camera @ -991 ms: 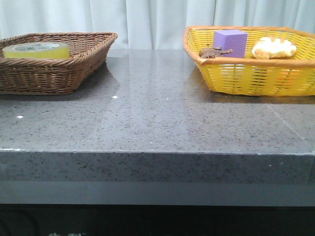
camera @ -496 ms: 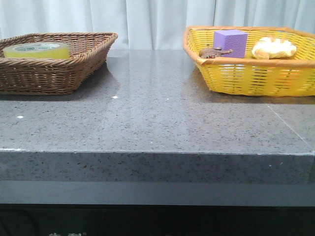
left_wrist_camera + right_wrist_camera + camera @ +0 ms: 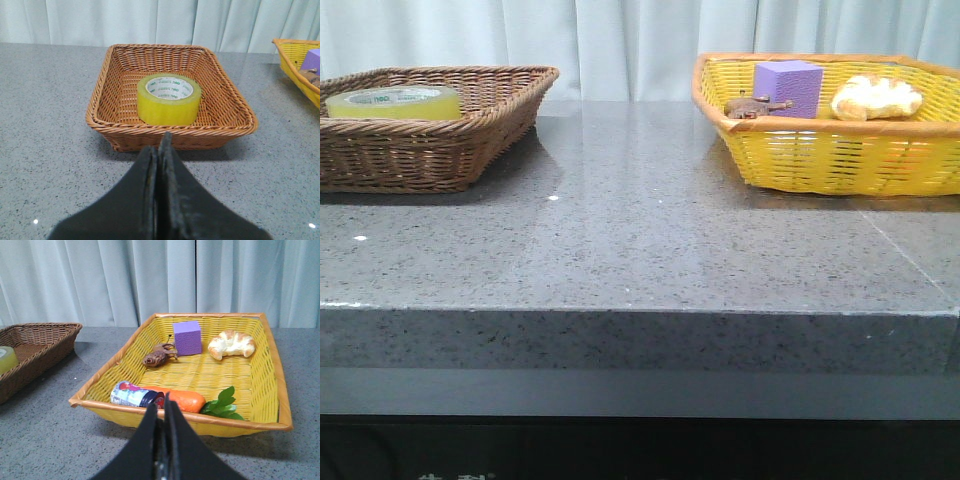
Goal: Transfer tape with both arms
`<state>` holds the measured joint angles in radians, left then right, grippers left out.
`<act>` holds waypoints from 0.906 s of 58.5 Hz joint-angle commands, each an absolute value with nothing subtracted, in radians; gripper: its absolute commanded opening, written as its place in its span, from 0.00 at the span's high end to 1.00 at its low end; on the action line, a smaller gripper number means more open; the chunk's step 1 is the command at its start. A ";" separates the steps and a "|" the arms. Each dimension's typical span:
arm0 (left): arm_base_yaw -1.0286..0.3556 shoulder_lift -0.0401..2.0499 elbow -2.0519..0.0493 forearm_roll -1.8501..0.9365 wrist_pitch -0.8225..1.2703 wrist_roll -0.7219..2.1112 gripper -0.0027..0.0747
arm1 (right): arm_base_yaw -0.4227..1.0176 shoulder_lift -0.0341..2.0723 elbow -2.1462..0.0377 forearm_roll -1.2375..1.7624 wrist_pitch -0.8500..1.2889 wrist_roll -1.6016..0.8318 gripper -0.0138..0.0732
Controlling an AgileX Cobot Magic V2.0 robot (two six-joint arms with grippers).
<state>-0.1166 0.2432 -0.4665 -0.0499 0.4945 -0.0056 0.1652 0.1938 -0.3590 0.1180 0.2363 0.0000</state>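
Note:
The yellow tape roll (image 3: pixel 393 101) with a white, green-lettered core lies flat in the brown wicker basket (image 3: pixel 470 150) at the far left of the grey table. In the left wrist view the tape (image 3: pixel 169 99) sits mid-basket, and my left gripper (image 3: pixel 159 145) is shut and empty just short of the basket's near rim (image 3: pixel 170 131). My right gripper (image 3: pixel 162 405) is shut and empty in front of the yellow basket (image 3: pixel 265 370). The edge of the tape (image 3: pixel 6 359) also shows in the right wrist view. Neither gripper shows in the front view.
The yellow basket (image 3: pixel 820 160) at the far right holds a purple block (image 3: pixel 788 87), a croissant (image 3: pixel 876 98) and a brown toy (image 3: pixel 755 105). The right wrist view also shows a can (image 3: pixel 137 394), a carrot (image 3: pixel 182 400) and green leaves (image 3: pixel 222 402). A pale curtain hangs behind.

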 commanded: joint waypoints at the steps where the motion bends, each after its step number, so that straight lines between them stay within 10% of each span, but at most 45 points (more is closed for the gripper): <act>1: -0.117 0.254 -0.493 -0.059 0.416 -0.018 0.99 | 0.162 0.202 -0.384 0.114 0.150 0.000 0.93; 53: -0.113 -0.023 -0.150 -0.059 0.342 -0.018 0.99 | 0.162 0.202 -0.384 0.114 0.152 0.000 0.93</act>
<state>-0.1166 -0.0065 -0.1542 -0.0499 0.4403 -0.0056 0.1652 0.1938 -0.3590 0.1180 0.2363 0.0000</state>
